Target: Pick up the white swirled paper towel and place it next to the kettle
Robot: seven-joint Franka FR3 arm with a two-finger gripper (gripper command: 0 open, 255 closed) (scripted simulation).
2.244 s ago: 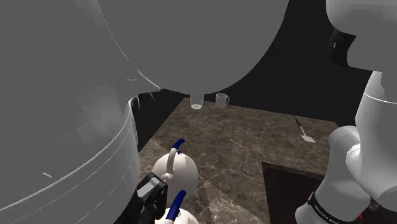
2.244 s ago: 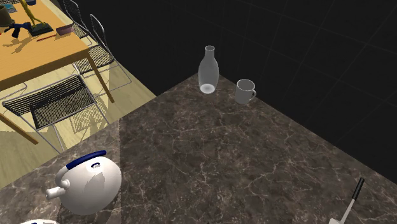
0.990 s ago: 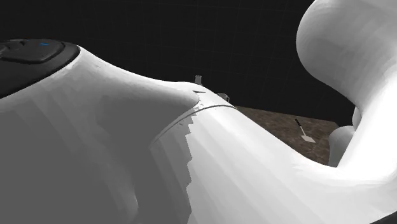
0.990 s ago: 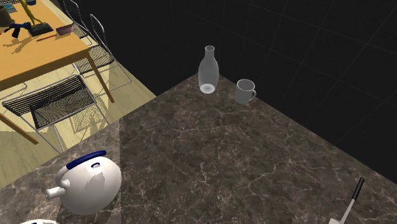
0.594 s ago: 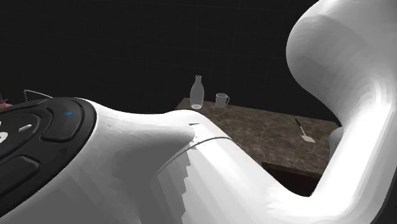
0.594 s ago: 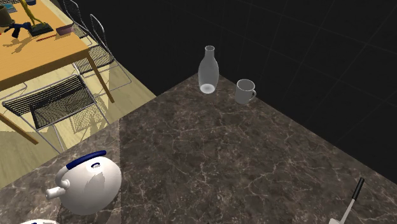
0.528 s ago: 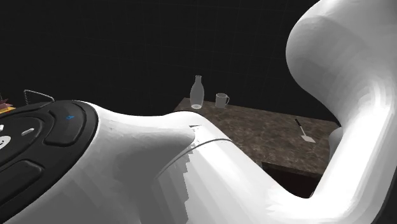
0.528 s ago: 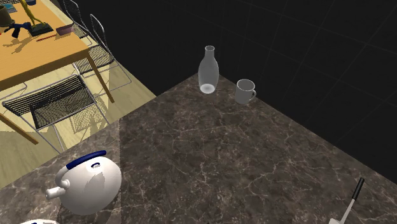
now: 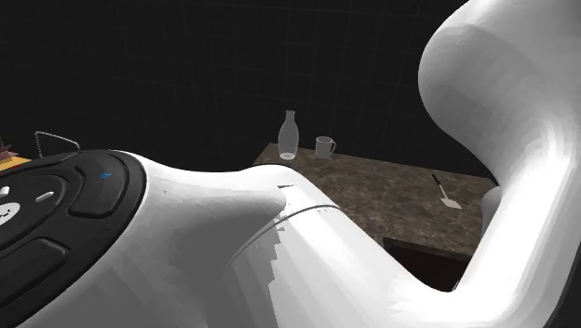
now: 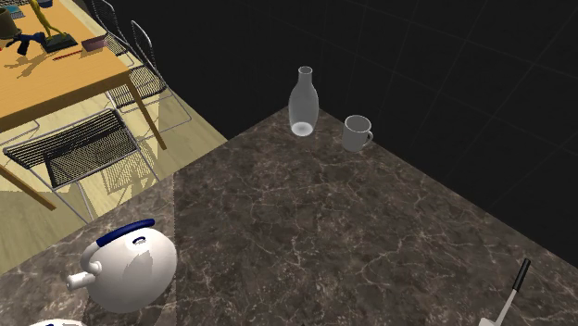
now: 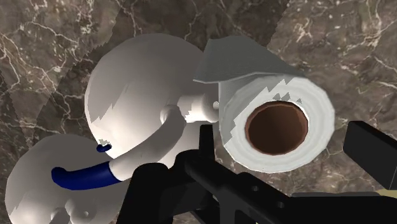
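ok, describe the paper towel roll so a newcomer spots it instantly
Start from the dark marbled countertop and find the large white kettle. Right beside it is the paper towel roll: white, seen end-on. Unlike the smooth kettle, it has a brown hollow core.

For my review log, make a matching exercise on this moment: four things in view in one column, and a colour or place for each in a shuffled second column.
Things:
1. paper towel roll
2. kettle
3. mug
4. spatula

Descriptions:
A. black handle, at the second exterior view's lower right
B. white with a brown core
C. white with a blue handle
D. beside the clear bottle at the counter's far corner

Pairs: 1-B, 2-C, 3-D, 4-A.
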